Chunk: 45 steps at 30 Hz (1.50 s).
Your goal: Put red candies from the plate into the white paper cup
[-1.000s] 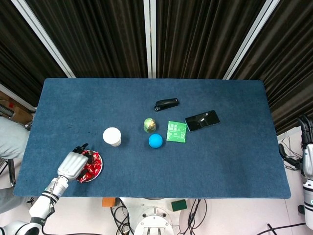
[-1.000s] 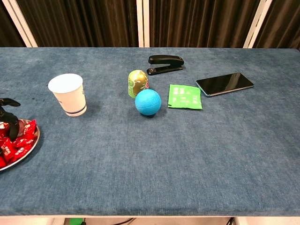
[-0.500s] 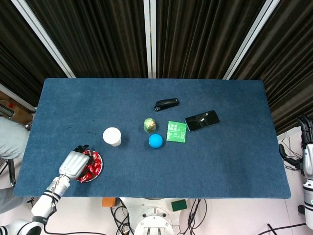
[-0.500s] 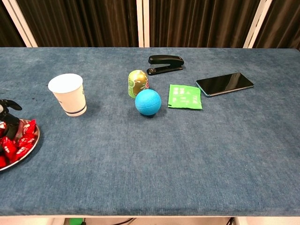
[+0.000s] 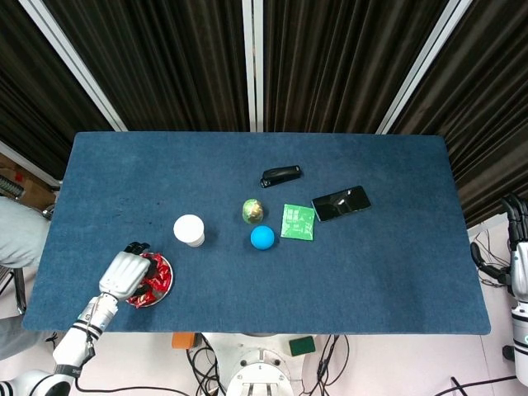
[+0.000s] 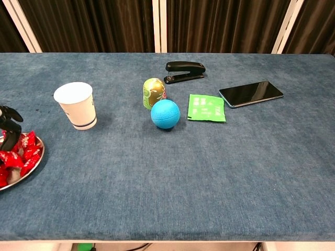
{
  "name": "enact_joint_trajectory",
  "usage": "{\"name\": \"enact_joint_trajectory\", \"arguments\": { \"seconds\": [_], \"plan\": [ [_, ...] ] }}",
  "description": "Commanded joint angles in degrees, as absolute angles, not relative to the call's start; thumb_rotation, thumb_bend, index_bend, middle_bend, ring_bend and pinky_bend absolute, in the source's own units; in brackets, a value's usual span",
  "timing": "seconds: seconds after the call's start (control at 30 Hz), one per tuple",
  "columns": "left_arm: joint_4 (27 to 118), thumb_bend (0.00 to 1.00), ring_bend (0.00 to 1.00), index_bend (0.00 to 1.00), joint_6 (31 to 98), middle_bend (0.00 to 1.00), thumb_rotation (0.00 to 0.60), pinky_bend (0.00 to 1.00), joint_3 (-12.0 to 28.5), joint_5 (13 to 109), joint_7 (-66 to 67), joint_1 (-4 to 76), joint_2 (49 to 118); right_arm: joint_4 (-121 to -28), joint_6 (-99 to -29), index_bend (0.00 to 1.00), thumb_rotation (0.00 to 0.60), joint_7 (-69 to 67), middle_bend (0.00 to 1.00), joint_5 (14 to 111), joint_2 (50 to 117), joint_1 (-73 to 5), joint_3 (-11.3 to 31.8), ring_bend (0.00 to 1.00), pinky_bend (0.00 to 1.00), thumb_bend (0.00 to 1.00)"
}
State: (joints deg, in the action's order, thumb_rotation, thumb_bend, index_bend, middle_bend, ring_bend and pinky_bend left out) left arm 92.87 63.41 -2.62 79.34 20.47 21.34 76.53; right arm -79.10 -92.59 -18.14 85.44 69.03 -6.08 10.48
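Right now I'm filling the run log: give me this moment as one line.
phase: picking | left hand: over plate of red candies, hold unclear | right hand: idle off table | cup: upright beside plate

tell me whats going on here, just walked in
The robot's left hand is down over a plate of red candies at the near left corner of the table, fingers in among them. Whether it has hold of one cannot be told. The white paper cup stands upright just beyond the plate, with no candy visible in it. The right hand hangs off the table's right edge, holding nothing.
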Motion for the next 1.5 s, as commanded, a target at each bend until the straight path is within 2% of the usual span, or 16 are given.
{"name": "enact_joint_trajectory", "arguments": {
  "seconds": [0.03,0.43,0.63,0.8,1.07,1.5],
  "plan": [
    [93.66,0.34,0.19,0.64,64.39,0.59,0.6,0.19,-2.24,80.1,18.84,21.12,75.47,-79.07,-92.55,0.0,0.6,-18.18,0.0,85.43,69.04,-6.09,10.47,0.0,0.0,0.34],
    [97.79,0.34,0.19,0.64,65.81,0.59,0.6,0.19,-0.94,82.07,12.65,21.42,71.03,-78.98,-92.7,0.0,0.6,-18.36,0.0,85.58,69.14,-6.11,10.5,0.0,0.0,0.34],
    [99.88,0.36,0.21,0.65,66.36,0.59,0.6,0.2,3.35,80.68,13.44,23.69,68.67,-79.02,-92.95,0.0,0.6,-18.57,0.0,85.69,69.08,-5.96,10.45,0.0,0.0,0.34],
    [100.1,0.36,0.21,0.65,63.87,0.59,0.6,0.22,7.54,75.99,14.73,26.92,68.23,-78.9,-93.15,0.0,0.6,-18.91,0.0,85.65,68.94,-5.81,10.5,0.0,0.0,0.34],
    [95.69,0.36,0.21,0.65,57.55,0.59,0.6,0.21,10.32,71.17,16.13,32.99,72.7,-78.49,-92.43,0.0,0.6,-19.29,0.0,85.35,68.95,-6.11,10.61,0.0,0.0,0.34],
    [89.03,0.36,0.21,0.65,54.76,0.59,0.6,0.21,9.67,67.75,21.37,37.6,78.79,-79.04,-92.99,0.0,0.6,-19.0,0.0,85.19,68.27,-5.97,11.06,0.0,0.0,0.34]
  ]
}}
